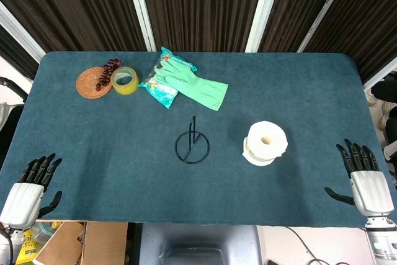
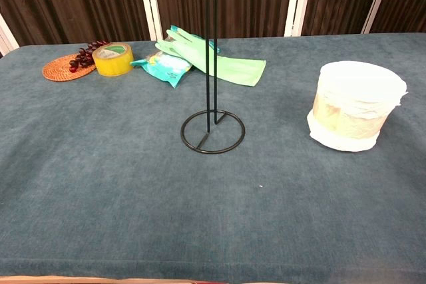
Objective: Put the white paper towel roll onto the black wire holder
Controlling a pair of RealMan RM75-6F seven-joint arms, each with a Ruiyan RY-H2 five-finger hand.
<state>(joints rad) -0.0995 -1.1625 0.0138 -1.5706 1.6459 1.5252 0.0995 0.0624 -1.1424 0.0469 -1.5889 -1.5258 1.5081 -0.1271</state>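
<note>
The white paper towel roll (image 1: 265,143) (image 2: 354,106) stands upright on the blue table, right of centre, with a loose sheet around its base. The black wire holder (image 1: 192,144) (image 2: 212,98) stands upright at the table's middle, its ring base flat and its post bare. My left hand (image 1: 29,189) hovers at the near left corner, fingers apart, holding nothing. At the near right edge hovers my right hand (image 1: 364,178), also spread and empty. Both hands are far from the roll and holder. The chest view shows neither hand.
At the back left lie a woven coaster (image 1: 93,82) with dark grapes (image 1: 111,68), a yellow tape roll (image 1: 124,80), a snack packet (image 1: 159,90) and green rubber gloves (image 1: 192,84). A cardboard box (image 1: 80,242) sits below the table's near edge.
</note>
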